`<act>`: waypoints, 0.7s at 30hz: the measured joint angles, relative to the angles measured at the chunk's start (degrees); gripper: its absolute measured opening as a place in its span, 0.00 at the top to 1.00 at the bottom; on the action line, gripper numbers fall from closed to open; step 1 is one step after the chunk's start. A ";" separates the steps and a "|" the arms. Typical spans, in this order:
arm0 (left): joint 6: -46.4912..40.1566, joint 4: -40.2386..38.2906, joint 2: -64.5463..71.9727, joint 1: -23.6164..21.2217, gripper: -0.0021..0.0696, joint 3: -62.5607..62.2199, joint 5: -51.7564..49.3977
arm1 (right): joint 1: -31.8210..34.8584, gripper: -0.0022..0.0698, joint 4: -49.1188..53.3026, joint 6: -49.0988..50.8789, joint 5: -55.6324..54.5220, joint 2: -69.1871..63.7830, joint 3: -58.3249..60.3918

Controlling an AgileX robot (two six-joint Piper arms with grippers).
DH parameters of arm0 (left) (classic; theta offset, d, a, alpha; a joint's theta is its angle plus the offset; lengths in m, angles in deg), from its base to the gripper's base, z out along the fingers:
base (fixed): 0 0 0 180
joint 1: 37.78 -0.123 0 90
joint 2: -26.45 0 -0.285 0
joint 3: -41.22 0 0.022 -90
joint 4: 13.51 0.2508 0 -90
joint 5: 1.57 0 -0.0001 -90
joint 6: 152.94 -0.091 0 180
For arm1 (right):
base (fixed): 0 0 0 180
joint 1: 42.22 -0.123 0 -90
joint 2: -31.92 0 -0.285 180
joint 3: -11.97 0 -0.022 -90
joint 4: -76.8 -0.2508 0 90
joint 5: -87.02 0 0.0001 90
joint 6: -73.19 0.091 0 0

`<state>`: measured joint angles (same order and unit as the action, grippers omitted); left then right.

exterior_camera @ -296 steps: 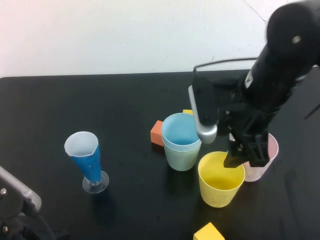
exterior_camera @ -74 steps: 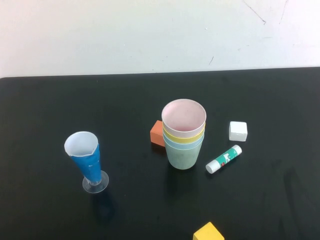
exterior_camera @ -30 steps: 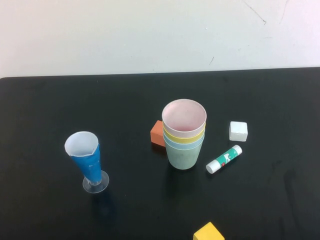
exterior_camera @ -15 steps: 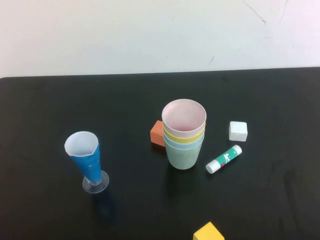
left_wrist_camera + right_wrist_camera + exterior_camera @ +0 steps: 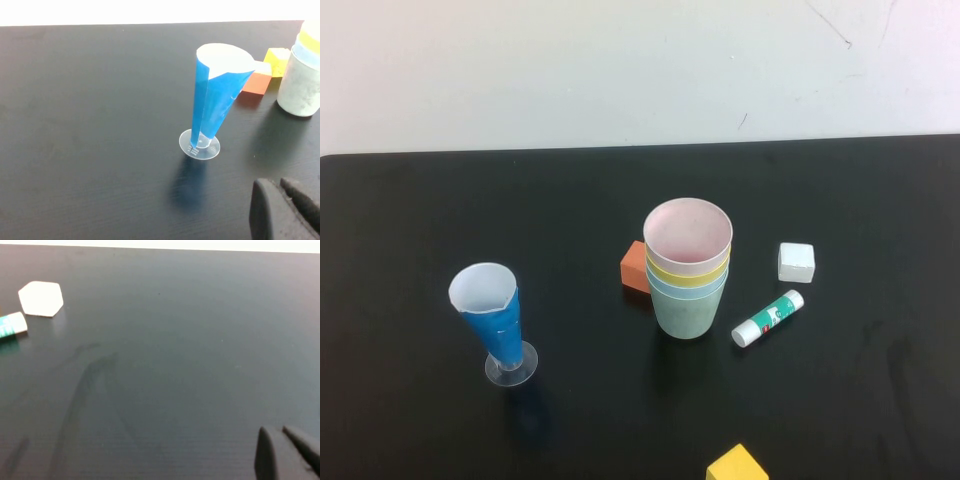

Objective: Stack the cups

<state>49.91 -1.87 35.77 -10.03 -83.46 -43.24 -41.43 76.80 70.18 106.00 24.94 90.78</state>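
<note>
Cups (image 5: 688,268) nested in one stack beside orange block (image 5: 636,267); left hand (image 5: 285,210) and right hand (image 5: 287,452) both closed, empty, well clear of stack.

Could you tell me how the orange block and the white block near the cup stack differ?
The orange block sits to the robot's left of the cup stack, right up against it and partly hidden behind it; the white block lies to the stack's right, clear of it, above the glue stick. Orange is vivid, white pale. Both rest on the black table. The left gripper and right gripper are shut, away from both.
</note>
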 joint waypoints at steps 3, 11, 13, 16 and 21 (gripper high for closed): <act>0.00 0.00 0.00 0.00 0.97 0.00 0.00 | 0.00 0.97 0.00 0.00 0.00 0.00 0.00; -0.14 0.00 -0.21 -4.02 0.97 4.55 6.05 | 0.00 0.97 0.00 0.00 0.00 0.00 0.00; -1.17 -0.42 -0.21 -8.15 0.97 6.81 7.97 | 0.00 0.97 0.00 0.00 0.00 0.00 0.00; -4.13 -2.80 -0.21 -14.22 0.97 10.62 12.79 | 0.00 0.97 0.00 0.00 0.00 0.00 0.00; -10.18 -5.15 -0.21 -20.07 0.97 19.00 24.31 | 0.00 0.97 0.00 0.00 0.00 0.00 0.00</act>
<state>39.73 -7.01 35.56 -30.10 -64.46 -18.93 -41.43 76.80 70.18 106.00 24.94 90.78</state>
